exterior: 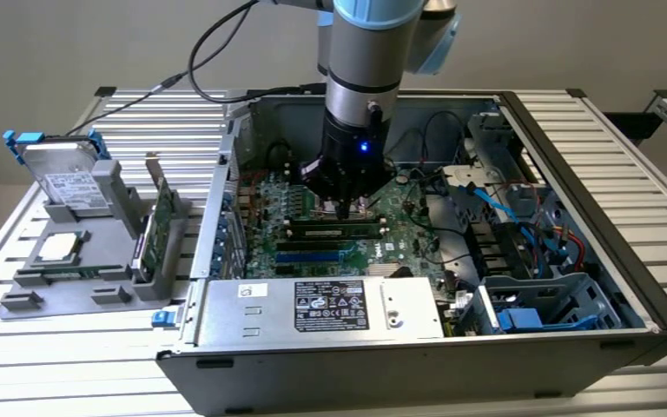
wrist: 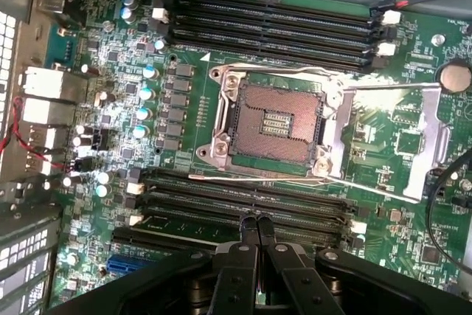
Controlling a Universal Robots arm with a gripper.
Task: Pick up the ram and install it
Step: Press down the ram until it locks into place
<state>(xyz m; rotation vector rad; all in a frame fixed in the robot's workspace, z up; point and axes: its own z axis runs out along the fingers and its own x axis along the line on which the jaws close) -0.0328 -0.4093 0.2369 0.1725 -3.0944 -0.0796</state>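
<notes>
**Operator:** Where is the gripper, and is it holding anything?

**Spotter:** Your gripper [exterior: 346, 208] is down inside the open computer case [exterior: 611, 261], over the motherboard [exterior: 409, 239]. In the wrist view its fingers [wrist: 247, 230] are pressed together at the tips with nothing between them, so you are carrying nothing.

**Operator:** So where is the ram?

**Spotter:** The ram [exterior: 333, 231] sits in a memory slot just under your fingertips, lying level along the slot with its dark chips facing the exterior camera. It looks seated. From these views you can't tell whether the fingertips touch its top edge or hang just above it.

**Operator:** What's around it?

**Spotter:** Beside the ram, toward the power supply [exterior: 322, 308], you have blue slots [exterior: 310, 257]. In the wrist view the processor socket [wrist: 274, 119] lies between two banks of dark memory slots. Its pins are showing and its metal load plate [wrist: 383, 138] is swung open to one side.

**Operator:** And outside the case?

**Operator's spotter:** On the exterior view's left, well apart from your gripper, a grey parts holder [exterior: 32, 300] carries a hard drive [exterior: 73, 182] standing upright, a square silver-topped processor chip [exterior: 62, 246] lying flat, and a green expansion card [exterior: 160, 226] on edge.
</notes>
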